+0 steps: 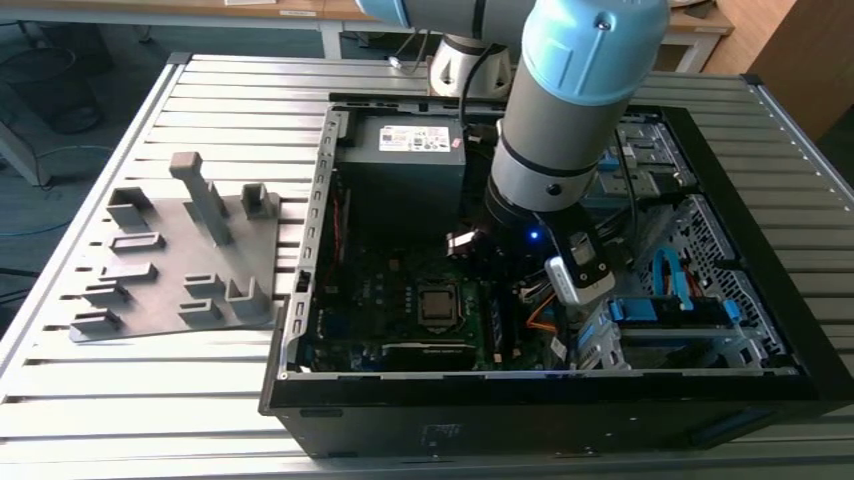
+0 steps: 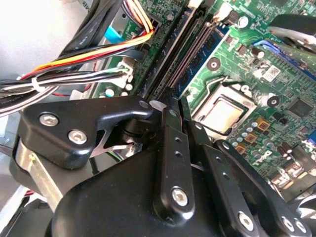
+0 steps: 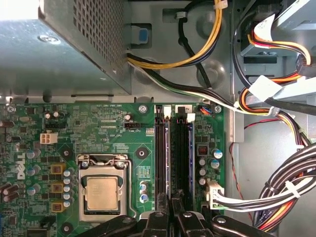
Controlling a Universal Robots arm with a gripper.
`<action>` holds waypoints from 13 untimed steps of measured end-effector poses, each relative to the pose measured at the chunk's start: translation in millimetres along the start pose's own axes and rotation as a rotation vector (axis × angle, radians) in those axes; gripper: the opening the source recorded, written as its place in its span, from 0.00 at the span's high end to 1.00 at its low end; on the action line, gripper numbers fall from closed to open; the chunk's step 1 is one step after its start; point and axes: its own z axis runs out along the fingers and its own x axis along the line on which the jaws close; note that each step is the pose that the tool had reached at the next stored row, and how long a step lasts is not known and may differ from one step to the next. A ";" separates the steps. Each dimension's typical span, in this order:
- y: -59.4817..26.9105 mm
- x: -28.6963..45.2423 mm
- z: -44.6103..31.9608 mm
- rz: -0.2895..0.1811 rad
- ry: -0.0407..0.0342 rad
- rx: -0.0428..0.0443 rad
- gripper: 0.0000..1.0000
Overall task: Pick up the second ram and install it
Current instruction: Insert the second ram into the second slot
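On a slatted metal table (image 1: 200,100), the arm reaches down into the open computer case (image 1: 747,300). The gripper (image 3: 173,205) is clenched over the memory slots (image 3: 174,153), apparently pressing the second ram (image 3: 181,158) home; I judge installation nearly finished, seating unconfirmed

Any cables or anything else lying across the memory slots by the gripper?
Nothing visible does. In the first wrist view the gripper sits right at the end of the memory slots, which lie bare along their length. The cable bundles run beside the board, off the slots.
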 end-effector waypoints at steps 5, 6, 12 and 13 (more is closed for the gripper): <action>0.0 -0.4 0.0 0.000 0.0001 0.0001 0.86; 0.0 -0.4 0.0 0.000 0.0001 0.0001 0.86; -0.3 -0.4 -1.1 0.001 0.0000 -0.0001 0.86; -0.2 -0.5 -2.2 0.000 0.0000 -0.0002 0.86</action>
